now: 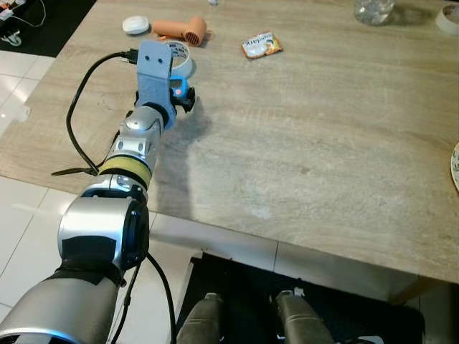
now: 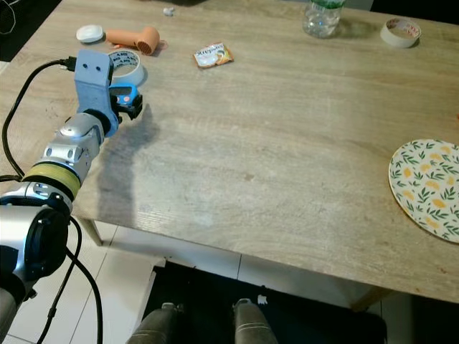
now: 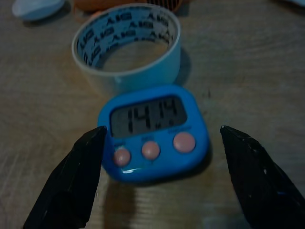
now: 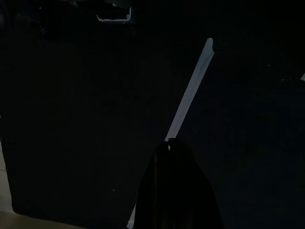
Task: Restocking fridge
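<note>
A small blue digital timer (image 3: 147,117) with three pink buttons lies flat on the wooden table (image 1: 308,143), just in front of a white tape roll (image 3: 126,47). My left gripper (image 3: 161,130) is open, one black finger on each side of the timer and neither touching it. From the head, my left arm reaches over the table's left part, with the timer (image 1: 179,89) peeking out beside the blue wrist mount. The right wrist view is very dark, and my right arm hangs idle.
Behind the tape roll (image 1: 179,54) lie an orange hair-dryer-like object (image 1: 183,29) and a white round pad (image 1: 135,25). A snack packet (image 1: 261,45) lies further right, and a clear bottle (image 2: 320,18), another tape roll (image 2: 399,31) and a patterned plate (image 2: 429,188) too.
</note>
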Controlling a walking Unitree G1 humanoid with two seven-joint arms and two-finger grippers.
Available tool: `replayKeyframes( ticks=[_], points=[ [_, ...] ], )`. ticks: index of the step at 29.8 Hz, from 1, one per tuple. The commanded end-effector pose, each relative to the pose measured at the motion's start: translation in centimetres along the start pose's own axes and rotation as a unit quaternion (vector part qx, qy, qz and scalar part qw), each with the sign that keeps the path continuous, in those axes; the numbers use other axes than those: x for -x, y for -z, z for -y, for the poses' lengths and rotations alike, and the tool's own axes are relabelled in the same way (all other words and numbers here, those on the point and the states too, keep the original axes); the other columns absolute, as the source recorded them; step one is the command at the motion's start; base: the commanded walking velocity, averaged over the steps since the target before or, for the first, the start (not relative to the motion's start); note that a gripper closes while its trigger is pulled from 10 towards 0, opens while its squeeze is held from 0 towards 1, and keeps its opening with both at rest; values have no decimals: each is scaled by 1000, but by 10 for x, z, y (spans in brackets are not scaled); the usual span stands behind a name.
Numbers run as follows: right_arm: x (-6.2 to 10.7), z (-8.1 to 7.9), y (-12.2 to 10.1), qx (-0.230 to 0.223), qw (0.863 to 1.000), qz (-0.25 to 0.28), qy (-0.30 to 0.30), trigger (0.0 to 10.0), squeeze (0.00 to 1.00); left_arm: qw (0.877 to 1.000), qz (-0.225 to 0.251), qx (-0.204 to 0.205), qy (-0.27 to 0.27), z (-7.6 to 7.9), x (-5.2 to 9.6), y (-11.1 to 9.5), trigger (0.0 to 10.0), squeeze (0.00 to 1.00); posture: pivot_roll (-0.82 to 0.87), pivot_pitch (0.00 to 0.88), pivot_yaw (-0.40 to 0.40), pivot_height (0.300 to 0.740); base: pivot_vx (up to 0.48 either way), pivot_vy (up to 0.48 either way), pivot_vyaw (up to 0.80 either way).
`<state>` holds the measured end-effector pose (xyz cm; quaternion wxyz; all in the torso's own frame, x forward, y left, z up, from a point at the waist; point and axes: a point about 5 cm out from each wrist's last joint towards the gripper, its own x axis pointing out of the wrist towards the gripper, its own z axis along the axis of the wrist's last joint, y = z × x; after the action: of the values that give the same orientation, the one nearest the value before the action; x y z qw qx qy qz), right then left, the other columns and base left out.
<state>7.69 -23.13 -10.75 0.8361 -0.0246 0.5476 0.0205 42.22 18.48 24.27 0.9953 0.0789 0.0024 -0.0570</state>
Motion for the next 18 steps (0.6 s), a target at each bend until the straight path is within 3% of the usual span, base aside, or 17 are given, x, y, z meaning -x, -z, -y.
replayKeyframes(
  ticks=[1, 18],
  points=[
    [3, 0, 14, -4, 1000, -17, -1, 10000, 0, 1000, -17, 9, 1, 4, -1, 6, 10000, 0, -86, 389, 63, 740, 0, 0, 0],
    [11, 9, 27, 1, 1000, -17, 3, 10000, 0, 1000, -24, 18, 8, 13, -4, 2, 10000, 0, -131, 454, 50, 740, 0, 0, 0]
  ],
)
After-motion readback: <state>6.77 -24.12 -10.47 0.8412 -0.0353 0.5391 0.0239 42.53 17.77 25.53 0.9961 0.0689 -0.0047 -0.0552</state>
